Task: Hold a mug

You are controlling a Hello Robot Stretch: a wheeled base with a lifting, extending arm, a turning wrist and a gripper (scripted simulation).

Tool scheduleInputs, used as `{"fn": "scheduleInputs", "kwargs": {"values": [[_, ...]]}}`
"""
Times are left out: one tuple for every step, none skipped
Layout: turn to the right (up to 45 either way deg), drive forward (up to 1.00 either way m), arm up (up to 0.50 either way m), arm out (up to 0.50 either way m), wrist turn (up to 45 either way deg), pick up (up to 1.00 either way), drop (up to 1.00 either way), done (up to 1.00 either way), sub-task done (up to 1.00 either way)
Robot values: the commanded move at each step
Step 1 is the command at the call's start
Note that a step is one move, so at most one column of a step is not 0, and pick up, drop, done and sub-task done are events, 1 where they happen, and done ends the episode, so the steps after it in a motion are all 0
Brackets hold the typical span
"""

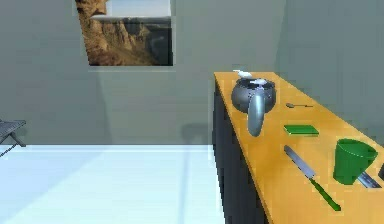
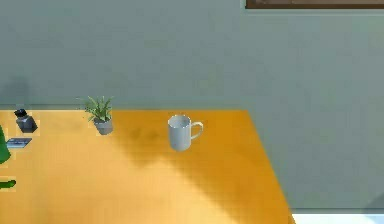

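The gripper's state cannot be told. A green thing [image 2: 4,150] is cut off at the arm side view's left edge, and the wall picture [image 1: 125,32] loses its top in the forward view. One white mug [image 2: 181,132] stands upright on the orange counter [image 2: 230,180], well right of the one potted plant [image 2: 100,114]; the forward view counts one grey kettle [image 1: 252,97], one green cup [image 1: 353,160], one green-handled knife [image 1: 310,176] and one tiny, unclear utensil [image 1: 297,105].
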Motion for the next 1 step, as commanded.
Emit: {"fn": "scheduleInputs", "kwargs": {"values": [[0.0, 0.0, 0.5, 0.0, 0.0, 0.0, 0.0, 0.0, 0.0]]}}
